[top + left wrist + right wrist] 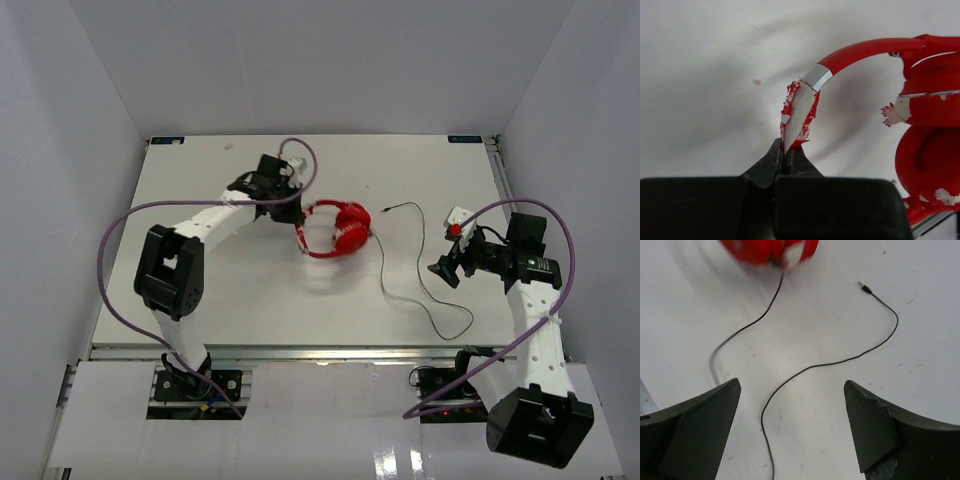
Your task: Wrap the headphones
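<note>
The red headphones (337, 230) hang in the air over the table's middle. My left gripper (298, 213) is shut on the worn, peeling part of the headband (799, 112); the jaws pinch its edge, with the gripper (787, 150) just below the silver band. The earcups (932, 150) sit at the right of the left wrist view. The thin black cable (384, 278) snakes right from the earcups, its plug (865, 288) lying free. My right gripper (792, 390) hovers open over a cable bend (805, 369), touching nothing.
A small white box with a red knob (458, 221) sits by the right arm's wrist. Purple robot cables (112, 250) loop beside both arms. White walls close the table on three sides.
</note>
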